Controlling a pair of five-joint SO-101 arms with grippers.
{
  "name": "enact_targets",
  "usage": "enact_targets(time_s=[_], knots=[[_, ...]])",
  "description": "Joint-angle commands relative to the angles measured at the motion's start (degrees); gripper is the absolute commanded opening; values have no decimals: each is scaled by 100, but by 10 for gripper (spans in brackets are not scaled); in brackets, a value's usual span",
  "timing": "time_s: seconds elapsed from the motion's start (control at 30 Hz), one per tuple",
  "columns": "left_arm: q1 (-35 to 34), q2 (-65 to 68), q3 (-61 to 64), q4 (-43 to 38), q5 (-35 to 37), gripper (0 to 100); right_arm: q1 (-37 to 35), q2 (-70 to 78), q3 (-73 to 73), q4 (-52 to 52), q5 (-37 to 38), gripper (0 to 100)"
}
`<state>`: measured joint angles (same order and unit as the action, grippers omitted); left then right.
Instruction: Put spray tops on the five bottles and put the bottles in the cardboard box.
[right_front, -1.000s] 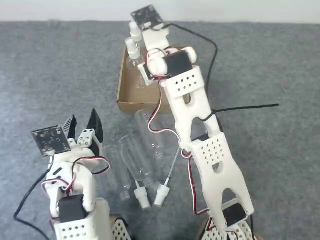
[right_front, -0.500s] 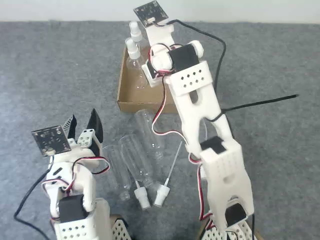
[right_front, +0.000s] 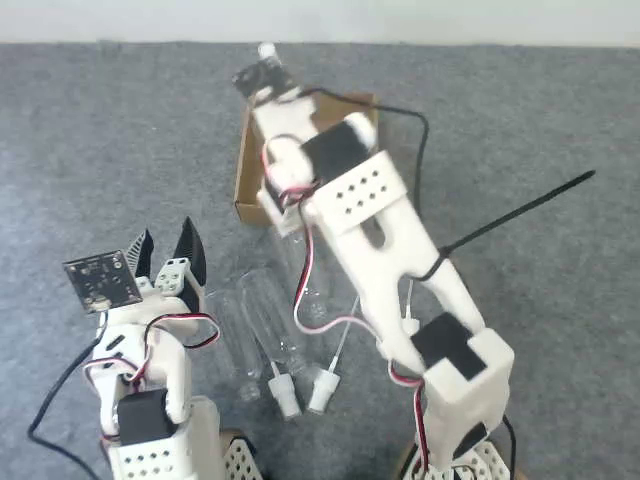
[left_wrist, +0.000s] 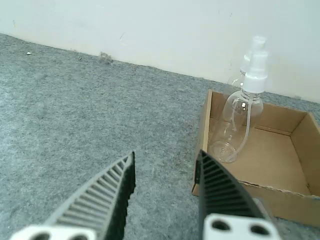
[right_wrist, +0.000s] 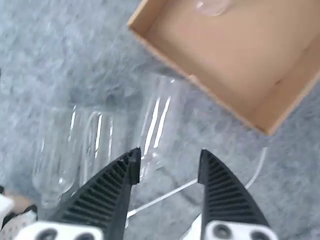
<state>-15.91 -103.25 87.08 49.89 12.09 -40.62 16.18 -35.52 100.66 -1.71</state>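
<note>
**Five clear bottles: two capped in the box, three bare on the desk**

Two clear bottles stand upright in one corner of the shallow cardboard box (left_wrist: 299, 131). Each wears a white spray top. The front capped bottle (left_wrist: 233, 114) stands just ahead of the rear capped bottle (left_wrist: 258, 44), so close that they overlap from the left wrist view.

Three more clear bottles lie on their sides on the grey desk (right_front: 100, 130), outside the box, roughly side by side and without tops. The bottle nearest the box (right_wrist: 157, 117) lies just beside the box's wall. The middle bottle (right_wrist: 98, 142) and the outer bottle (right_wrist: 57, 150) lie next to it, farther from the box. Their necks point away from the box.

Two loose white spray tops lie on the desk just past those necks, between the bases of the two arms. The first spray top (right_front: 285, 397) and the second spray top (right_front: 322, 391) lie near each other, and a thin white tube runs from the second one.

The right gripper (right_wrist: 167, 182) hangs over the desk above the bottle nearest the box. Its black ribbed fingers are spread apart and hold nothing. The white right arm (right_front: 370, 200) stretches across the lying bottles and covers most of the box from above.

The left gripper (right_front: 168, 238) is off to the side of the three lying bottles, well apart from the box and facing it. Its fingers are also spread apart and empty.
</note>
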Motion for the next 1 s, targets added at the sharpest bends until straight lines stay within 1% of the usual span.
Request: enact_targets(time_s=[0.0,0.1,0.4,0.6,0.9,0.97], knots=[[-18,-97,-101,-185,-53,184,-127,-409,123,189,-255,197],[-18,-97,-101,-185,-53,184,-136,-321,404,-40,-369,223],[-18,-97,-101,-185,-53,184,-426,-4,1635,-1200,-369,225],[-18,-97,-101,-185,-53,184,-470,242,1873,-1648,-387,225],[-18,-97,-101,-185,-53,184,-453,1138,2013,-2343,-387,224],[-18,-97,-101,-185,-53,184,-435,1297,2013,-2413,-378,203]])
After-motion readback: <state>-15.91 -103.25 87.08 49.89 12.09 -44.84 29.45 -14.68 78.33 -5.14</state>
